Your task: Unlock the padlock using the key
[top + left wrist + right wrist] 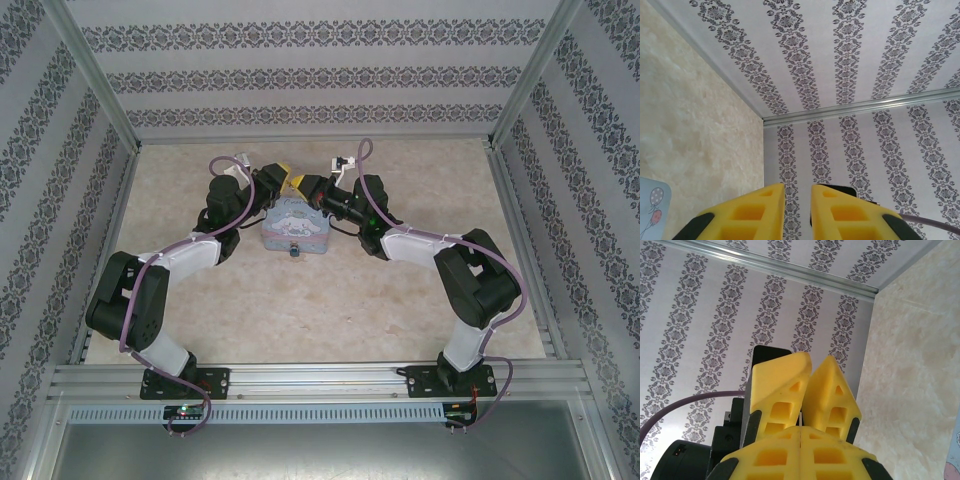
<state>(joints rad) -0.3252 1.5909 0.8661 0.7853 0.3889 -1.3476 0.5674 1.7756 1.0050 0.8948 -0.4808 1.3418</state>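
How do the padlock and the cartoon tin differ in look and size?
Size: the padlock is tiny; the tin is far bigger. Colour: the padlock is dark; the tin is pale blue and pink with a cartoon print. Shared: both sit on the table, the padlock at the tin's near side.

The right hand (pixel 800 436) sits at the bottom edge, its two yellow fingers pressed flat together along a thin seam. Just beyond its tips stands the left hand (pixel 809 385), two yellow wedge-shaped fingers with a narrow gap between them, a black housing (pixel 767 354) behind and a purple cable (pixel 685 405) curving off to the left. Farther back are the striped patterned wall (pixel 700 315), a metal rail (pixel 790 272) and, on the right, the pale marbled desk (pixel 910 365).
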